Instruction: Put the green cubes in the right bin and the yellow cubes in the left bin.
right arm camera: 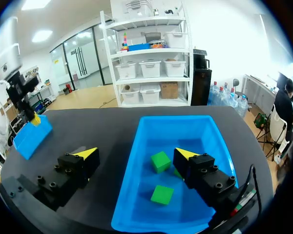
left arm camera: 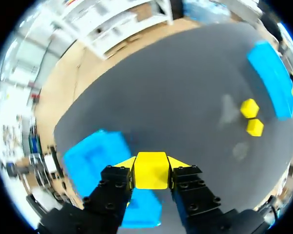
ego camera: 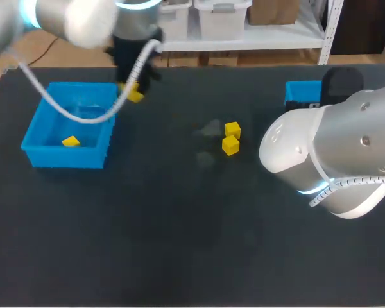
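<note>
1. the left gripper (left arm camera: 151, 168) is clamped on a held yellow cube (left arm camera: 151, 170), one yellow-tipped finger pressing each side; in the head view it hangs at the far right corner of the left bin (ego camera: 58, 157)
2. another yellow cube (ego camera: 70, 141) lies inside the left bin, near its front wall
3. two loose yellow cubes (ego camera: 231, 129) (ego camera: 230, 146) sit just beside each other near the middle of the black table (ego camera: 179, 224)
4. the right gripper (right arm camera: 136, 155) is spread wide and holds nothing, over the right bin (right arm camera: 200, 131)
5. two green cubes (right arm camera: 160, 161) (right arm camera: 162, 194) lie in the right bin; a further bit of green shows partly behind one finger
</note>
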`<state>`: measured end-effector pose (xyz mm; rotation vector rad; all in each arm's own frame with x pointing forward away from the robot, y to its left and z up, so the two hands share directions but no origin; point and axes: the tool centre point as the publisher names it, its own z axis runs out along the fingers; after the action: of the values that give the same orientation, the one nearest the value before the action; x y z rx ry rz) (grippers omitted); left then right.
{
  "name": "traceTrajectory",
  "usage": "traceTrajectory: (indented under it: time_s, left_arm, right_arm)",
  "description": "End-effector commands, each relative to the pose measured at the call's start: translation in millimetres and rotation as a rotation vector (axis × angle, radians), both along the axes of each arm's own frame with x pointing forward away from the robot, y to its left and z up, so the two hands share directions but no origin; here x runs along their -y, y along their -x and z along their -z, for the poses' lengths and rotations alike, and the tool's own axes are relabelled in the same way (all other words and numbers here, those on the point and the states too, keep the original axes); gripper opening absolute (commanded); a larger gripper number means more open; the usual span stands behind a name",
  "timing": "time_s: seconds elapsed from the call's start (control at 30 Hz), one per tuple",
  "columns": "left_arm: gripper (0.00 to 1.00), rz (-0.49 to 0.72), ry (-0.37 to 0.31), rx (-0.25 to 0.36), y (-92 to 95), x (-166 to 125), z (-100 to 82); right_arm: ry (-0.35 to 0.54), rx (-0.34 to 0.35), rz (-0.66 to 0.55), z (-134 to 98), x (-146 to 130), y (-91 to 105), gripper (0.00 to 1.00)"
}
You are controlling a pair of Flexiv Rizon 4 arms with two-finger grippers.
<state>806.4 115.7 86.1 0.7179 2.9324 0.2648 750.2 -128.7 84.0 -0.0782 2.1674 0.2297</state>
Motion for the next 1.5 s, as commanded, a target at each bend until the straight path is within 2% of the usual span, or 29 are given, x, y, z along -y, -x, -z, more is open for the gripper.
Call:
traceTrajectory:
  time_s: [0.03, 0.2, 0.23, 0.3, 0.33, 0.37, 0.57, 0.7, 0.83, 0.97, 1.03, 1.13, 1.23, 1.33, 1.43, 1.5]
  left_arm:
    - [0.0, -0.18, 0.072, 0.166, 34.4, -68.3, -3.6]
    - [0.0, -0.292, 0.053, 0.15, 46.1, -111.4, 4.6]
    - [0.0, -0.297, 0.035, 0.138, 49.0, -117.1, 7.2]
    - [0.0, -0.319, 0.04, 0.115, 53.8, -123.9, 11.7]
    - [0.48, -0.32, 0.02, 0.105, 56.1, -125.9, 14.1]
    - [1.0, -0.314, 0.02, 0.101, 57.3, -126.5, 15.2]
    - [1.0, -0.296, 0.03, 0.097, 58.1, -119.1, 14.2]
    - [1.0, -0.237, 0.07, 0.091, 55.6, -96.9, 8.1]
    - [1.0, -0.135, 0.135, 0.093, 53.5, -56.9, -2.5]
    - [1.0, 0.064, 0.186, 0.091, 57.1, -0.9, -10.9]
    - [1.0, 0.135, 0.189, 0.083, 60.0, 22.8, -10.7]
    - [1.0, 0.251, 0.191, 0.044, 64.0, 62.9, -6.0]
    - [1.0, 0.31, 0.21, 0.016, 65.9, 89.8, -0.1]
    - [1.0, 0.368, 0.252, 0.044, 65.0, 114.6, 7.4]
    - [1.0, 0.379, 0.318, 0.069, 60.2, 126.1, 17.6]
    - [1.0, 0.399, 0.337, 0.112, 56.9, 133.4, 26.3]
  right_arm:
    - [-0.002, 0.002, -0.003, 0.0, 1.2, 0.8, 1.0]
    - [-0.002, 0.002, -0.003, 0.0, 1.2, 0.8, 1.0]
    - [-0.002, 0.002, -0.003, 0.0, 1.2, 0.8, 1.0]
    - [-0.002, 0.002, -0.003, 0.0, 1.2, 0.8, 1.0]
    - [-0.002, 0.002, -0.003, 0.0, 1.2, 0.8, 1.0]
    - [-0.002, 0.002, -0.003, 0.0, 1.2, 0.8, 1.0]
    - [-0.002, 0.002, -0.003, 0.0, 1.2, 0.8, 1.0]
    - [-0.002, 0.002, -0.003, 0.0, 1.2, 0.8, 1.0]
    - [-0.002, 0.002, -0.003, 0.0, 1.2, 0.8, 1.0]
    - [-0.002, 0.002, -0.003, 0.0, 1.2, 0.8, 1.0]
    - [-0.002, 0.002, -0.003, 0.0, 1.2, 0.8, 1.0]
    - [-0.002, 0.002, -0.003, 0.0, 1.2, 0.8, 1.0]
    - [-0.002, 0.002, -0.003, 0.0, 1.2, 0.8, 1.0]
    - [-0.002, 0.002, -0.003, 0.0, 1.2, 0.8, 1.0]
    - [-0.002, 0.002, -0.003, 0.0, 1.2, 0.8, 1.0]
    - [-0.002, 0.002, -0.003, 0.0, 1.2, 0.8, 1.0]
